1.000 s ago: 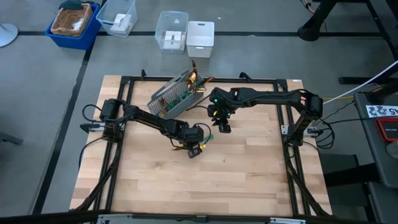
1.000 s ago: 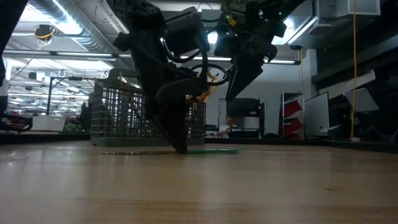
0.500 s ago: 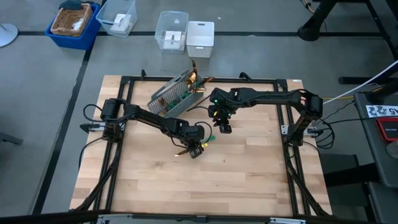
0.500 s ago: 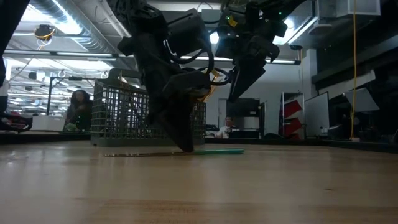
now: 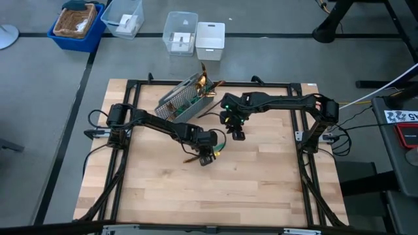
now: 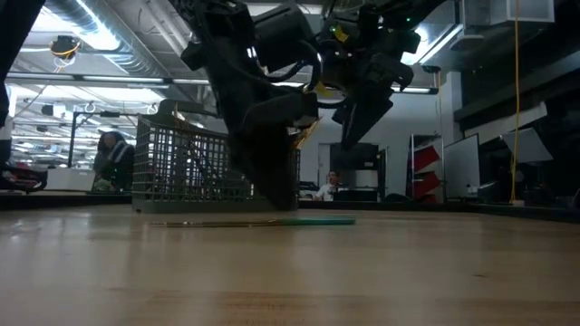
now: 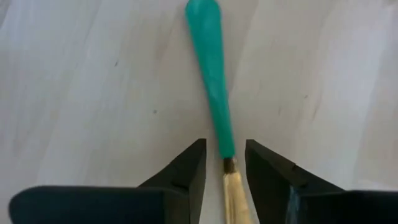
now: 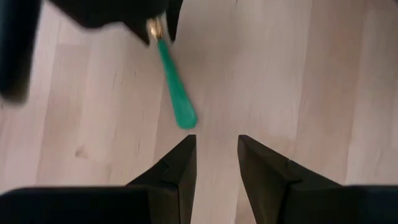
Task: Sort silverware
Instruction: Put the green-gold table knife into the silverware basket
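Near the middle of the wooden surface [image 5: 261, 183], the left gripper [image 5: 208, 156] points down over one teal-handled utensil [image 7: 211, 74] lying flat. Only the left wrist view shows the detail: its fingers [image 7: 186, 171] are spread a little, one on each side of the junction between teal handle and gold neck, with a visible gap on either side, so nothing is pinched. The utensil's head shows past the gripper in the high view, but too small for its type to be told. The low view shows the utensil flat on the surface with the dark left arm directly above it. The right gripper [image 5: 235, 132] hangs just beside it toward the far side, raised off the surface; the right wrist view shows its fingers [image 8: 177, 168] spread and holding nothing, with the handle tip just ahead. A grey mesh caddy [image 5: 181, 99] lies tilted at the far edge, gold utensils [image 5: 208, 83] protruding from it. Plastic bins [image 5: 196, 34] sit on the floor beyond.
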